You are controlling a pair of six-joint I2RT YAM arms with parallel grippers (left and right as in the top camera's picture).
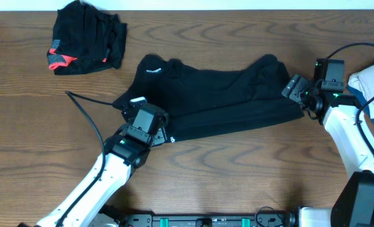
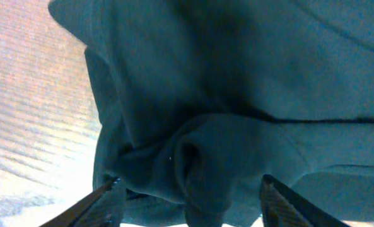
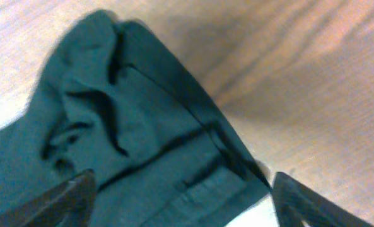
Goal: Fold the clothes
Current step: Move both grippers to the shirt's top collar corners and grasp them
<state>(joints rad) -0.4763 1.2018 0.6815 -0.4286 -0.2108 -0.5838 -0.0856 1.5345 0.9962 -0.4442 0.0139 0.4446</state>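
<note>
The garment [image 1: 218,94] lies between your grippers, loosely doubled. The left gripper [image 1: 136,106] at its near-left edge and the right gripper [image 1: 294,88] at its right end stand jaws apart, holding nothing. Risk: a fingertip snags bunched fabric on withdrawal and undoes the fold.

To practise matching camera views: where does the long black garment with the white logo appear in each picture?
Overhead: long black garment lies mid-table.
Left wrist: garment fills most of the frame.
Right wrist: garment covers left and bottom.
Shared landmark: wooden table.
</note>
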